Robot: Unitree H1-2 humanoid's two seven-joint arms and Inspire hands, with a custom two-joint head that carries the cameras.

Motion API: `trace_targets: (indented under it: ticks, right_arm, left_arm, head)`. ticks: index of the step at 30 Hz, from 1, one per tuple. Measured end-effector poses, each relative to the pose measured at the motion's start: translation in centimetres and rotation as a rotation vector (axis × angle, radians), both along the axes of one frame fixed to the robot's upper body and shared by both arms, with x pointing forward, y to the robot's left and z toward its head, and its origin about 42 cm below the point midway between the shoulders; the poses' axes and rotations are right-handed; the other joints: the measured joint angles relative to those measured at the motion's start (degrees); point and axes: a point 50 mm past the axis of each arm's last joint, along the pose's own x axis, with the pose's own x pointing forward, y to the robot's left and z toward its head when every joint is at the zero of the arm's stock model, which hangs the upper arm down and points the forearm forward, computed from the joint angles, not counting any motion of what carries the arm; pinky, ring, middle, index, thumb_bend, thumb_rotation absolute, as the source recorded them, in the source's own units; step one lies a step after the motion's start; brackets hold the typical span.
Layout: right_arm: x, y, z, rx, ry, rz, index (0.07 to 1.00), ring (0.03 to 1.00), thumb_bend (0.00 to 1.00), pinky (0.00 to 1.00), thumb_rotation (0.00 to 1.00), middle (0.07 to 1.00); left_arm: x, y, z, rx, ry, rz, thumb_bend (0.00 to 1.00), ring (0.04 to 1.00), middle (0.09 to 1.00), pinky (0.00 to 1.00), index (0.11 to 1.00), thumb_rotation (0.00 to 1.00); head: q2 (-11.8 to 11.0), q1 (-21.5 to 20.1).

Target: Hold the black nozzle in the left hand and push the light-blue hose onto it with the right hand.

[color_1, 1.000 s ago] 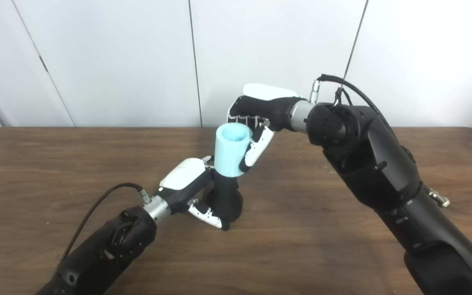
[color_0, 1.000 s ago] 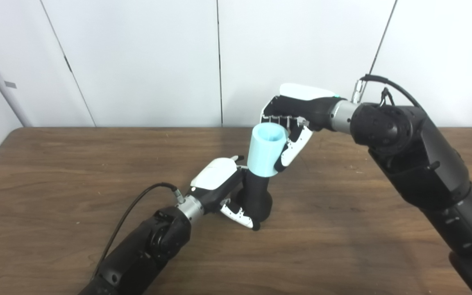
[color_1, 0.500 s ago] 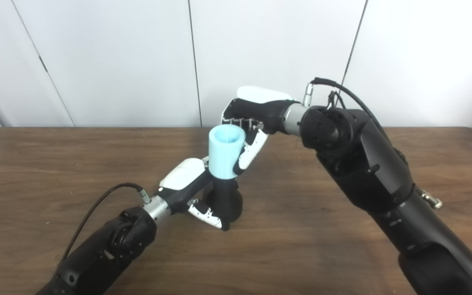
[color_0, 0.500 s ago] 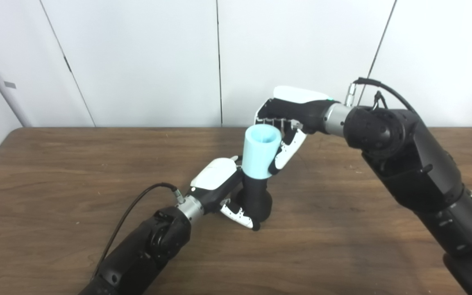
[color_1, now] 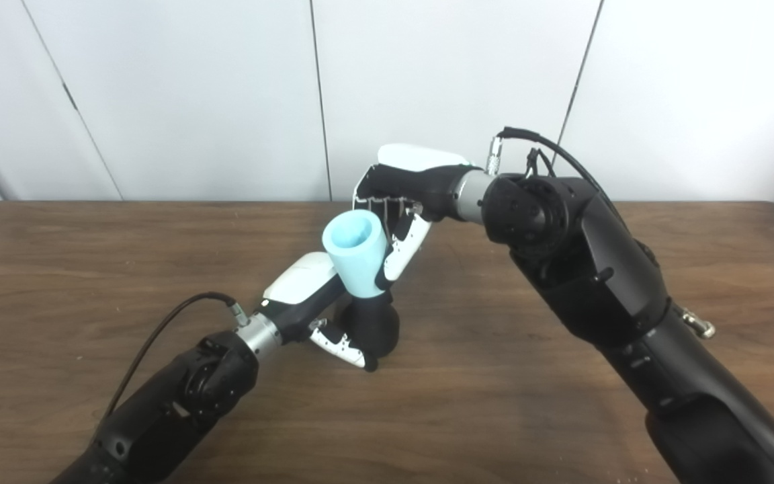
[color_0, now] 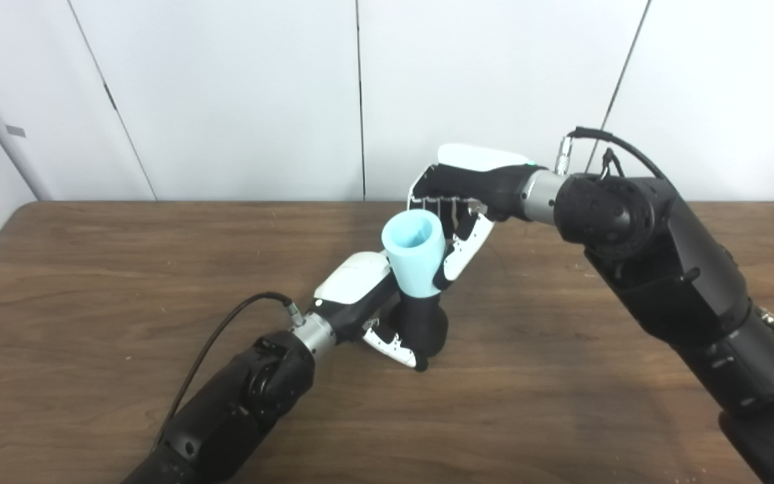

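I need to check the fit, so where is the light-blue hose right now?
Near the middle of both views, the light-blue hose sits tilted on top of the black nozzle, gripped by the right hand, directly above the left hand over the table.

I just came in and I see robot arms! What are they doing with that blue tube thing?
The robot is joining two parts over a wooden table. Its left hand grips a black nozzle, standing it up. Its right hand holds a light-blue hose whose lower end meets the top of the nozzle. The hose leans to the left, so it does not look lined up straight yet.
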Motion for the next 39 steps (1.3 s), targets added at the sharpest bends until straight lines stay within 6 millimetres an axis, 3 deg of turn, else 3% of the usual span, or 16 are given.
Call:
trace_targets:
  ticks: [14,20,35,37,38,39]
  right_arm:
    - [-0.1,-0.7,-0.7,-0.008,-0.005,-0.001,0.474,0.456,0.50,0.37,0.00,0.470]
    - [-0.2,-1.7,-2.9,0.001,-0.008,-0.038,0.469,0.460,0.50,0.37,0.00,0.468]
    - [-0.8,-2.1,-5.3,0.004,0.014,-0.077,0.470,0.457,0.50,0.37,0.00,0.472]
    - [-0.7,-2.1,-5.3,0.012,0.018,-0.077,0.532,0.444,0.50,0.33,0.00,0.512]
    - [-0.7,-2.2,-5.2,0.018,0.024,-0.075,0.647,0.455,0.51,0.38,0.00,0.610]
    - [-0.7,-2.2,-5.2,0.020,0.032,-0.074,0.704,0.460,0.52,0.41,0.00,0.658]
  left_arm:
    - [0.0,0.0,0.2,0.008,0.005,-0.010,0.53,0.598,0.476,0.98,0.487,0.00]
    - [0.0,0.0,0.2,0.009,0.006,-0.010,0.53,0.607,0.485,0.98,0.482,0.00]
    - [-0.1,0.0,0.2,0.005,0.008,-0.011,0.53,0.606,0.480,0.98,0.485,0.00]
    - [-0.1,0.0,0.2,0.005,0.009,-0.010,0.53,0.606,0.479,0.98,0.485,0.00]
    - [-0.1,0.0,0.2,0.005,0.009,-0.010,0.53,0.606,0.479,0.98,0.485,0.00]
    - [-0.1,0.0,0.2,0.005,0.009,-0.010,0.53,0.606,0.479,0.98,0.485,0.00]
  head:
    - [0.09,-0.53]
    - [0.09,-0.53]
    - [0.79,-0.44]
    - [0.79,-0.44]
    - [0.62,-0.53]
    - [0.62,-0.53]
